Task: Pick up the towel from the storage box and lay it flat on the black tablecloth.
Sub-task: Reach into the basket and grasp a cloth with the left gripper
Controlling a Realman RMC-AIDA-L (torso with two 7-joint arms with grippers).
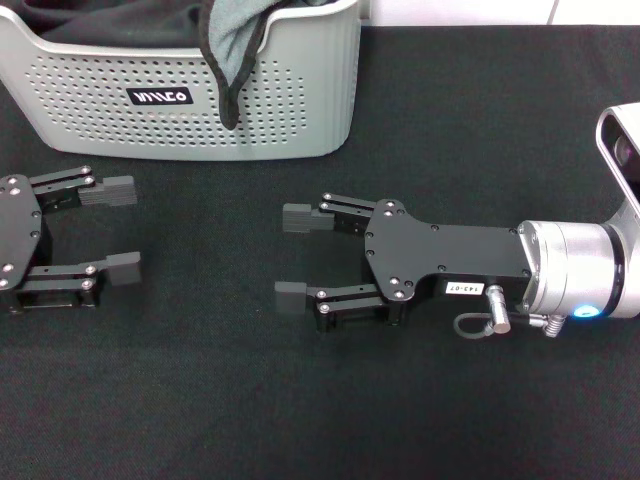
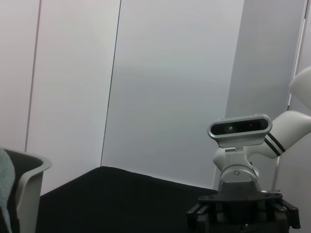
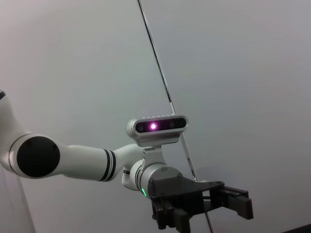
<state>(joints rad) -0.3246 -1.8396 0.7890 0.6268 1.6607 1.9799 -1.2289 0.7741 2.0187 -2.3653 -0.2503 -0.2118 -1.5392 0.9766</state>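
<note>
Towel [image 1: 232,45] draped over storage box [image 1: 300,110] rim, both claws well apart

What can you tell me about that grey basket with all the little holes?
The light grey plastic storage box has rounded corners, rows of small holes and a black label with white lettering. It stands upright at the far left of the black tablecloth. A grey-teal towel with black edging hangs over its front rim. Neither gripper touches it.

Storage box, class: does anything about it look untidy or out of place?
Yes. The towel, grey face showing, spills over the front rim of the storage box and hangs down its perforated wall. Both grippers, left and right, are open and empty.
</note>
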